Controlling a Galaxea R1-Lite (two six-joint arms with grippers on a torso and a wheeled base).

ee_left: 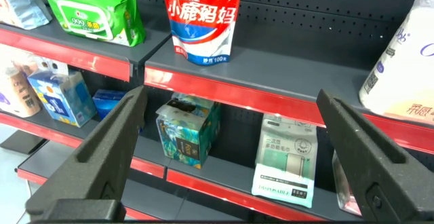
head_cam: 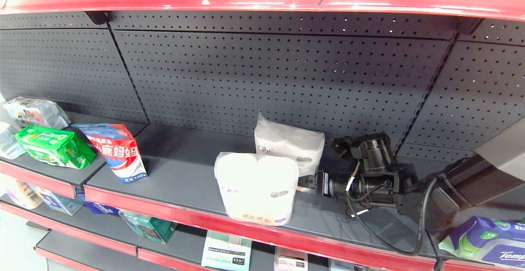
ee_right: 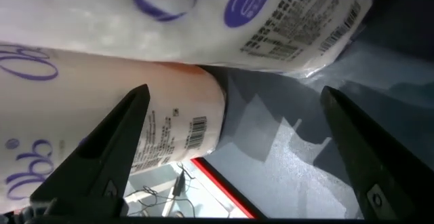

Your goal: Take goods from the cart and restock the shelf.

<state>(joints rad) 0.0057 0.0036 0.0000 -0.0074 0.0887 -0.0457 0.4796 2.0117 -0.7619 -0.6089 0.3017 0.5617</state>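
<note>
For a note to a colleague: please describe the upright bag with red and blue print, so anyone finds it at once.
Look at the highest grey shelf that holds goods. Near its left end the bag stands upright, right of the green pack. It alone is red, white and blue.

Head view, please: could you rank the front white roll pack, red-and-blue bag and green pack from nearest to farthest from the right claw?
1. Front white roll pack, beside the right claw.
2. Red-and-blue bag, mid-left.
3. Green pack, far left.
</note>
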